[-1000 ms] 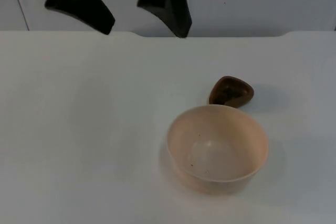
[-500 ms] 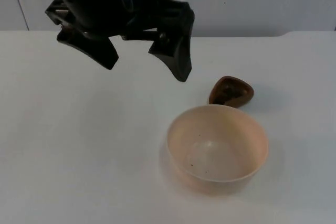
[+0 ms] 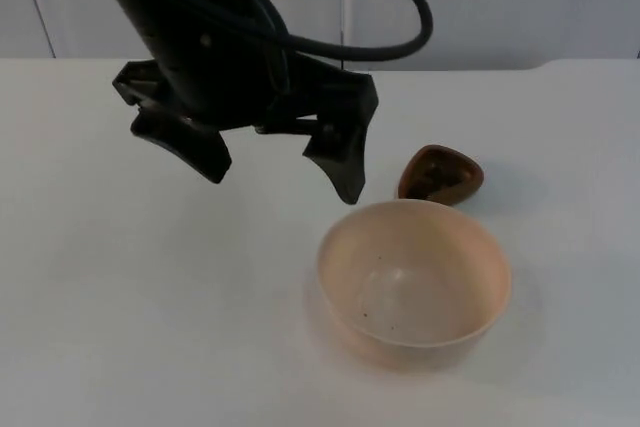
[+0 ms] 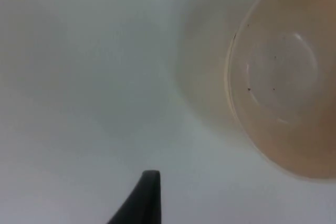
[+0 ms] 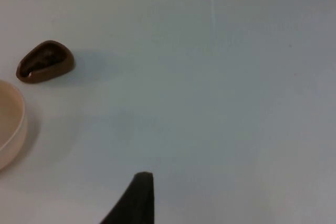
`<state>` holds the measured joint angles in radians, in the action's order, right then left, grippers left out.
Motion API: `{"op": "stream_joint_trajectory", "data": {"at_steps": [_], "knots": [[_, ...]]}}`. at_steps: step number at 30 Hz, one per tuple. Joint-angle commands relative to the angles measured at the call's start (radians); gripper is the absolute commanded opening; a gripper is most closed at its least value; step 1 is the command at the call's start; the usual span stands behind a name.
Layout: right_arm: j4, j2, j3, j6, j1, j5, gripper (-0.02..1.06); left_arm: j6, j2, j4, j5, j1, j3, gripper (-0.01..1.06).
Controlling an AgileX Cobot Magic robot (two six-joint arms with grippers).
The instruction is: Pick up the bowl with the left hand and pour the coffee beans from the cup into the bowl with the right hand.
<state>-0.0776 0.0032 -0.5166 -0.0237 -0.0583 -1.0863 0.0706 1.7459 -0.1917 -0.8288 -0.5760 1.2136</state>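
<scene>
The left gripper (image 3: 283, 169) is coming down and forward over the white worktop (image 3: 120, 287), having moved from the far edge by the partition a second ago to a spot just beside the bowl (image 3: 413, 282); this suggests the reach for the bowl is well under way, though nothing is grasped yet. Its jaws are spread wide and released, one fingertip (image 3: 347, 187) hanging just off the bowl's far-left rim and the other well out to the left. The peach-coloured plastic bowl is sitting upright and empty apart from a few dark specks, seen at close range by the left wrist camera (image 4: 286, 77). The small brown cup (image 3: 440, 175) holding coffee beans is standing just behind the bowl, untouched. The right arm is waiting off to the side, looking across at the cup (image 5: 45, 61) and the bowl's rim (image 5: 16, 129); its jaws are parted.
</scene>
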Motion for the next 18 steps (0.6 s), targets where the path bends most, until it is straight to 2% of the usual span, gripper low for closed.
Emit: {"op": "stream_joint_trajectory", "data": {"at_steps": [1, 9, 18], "knots": [[-0.003, -0.003, 0.003, 0.011, 0.005, 0.009, 1.05, 0.016, 0.013, 0.005, 0.022, -0.005, 0.008, 1.02], [-0.003, -0.003, 0.003, 0.011, 0.005, 0.009, 1.05, 0.122, 0.081, 0.021, 0.068, 0.012, 0.008, 1.02], [-0.003, -0.003, 0.003, 0.011, 0.005, 0.009, 1.05, 0.133, 0.149, -0.026, 0.054, 0.076, 0.006, 1.02]]}}
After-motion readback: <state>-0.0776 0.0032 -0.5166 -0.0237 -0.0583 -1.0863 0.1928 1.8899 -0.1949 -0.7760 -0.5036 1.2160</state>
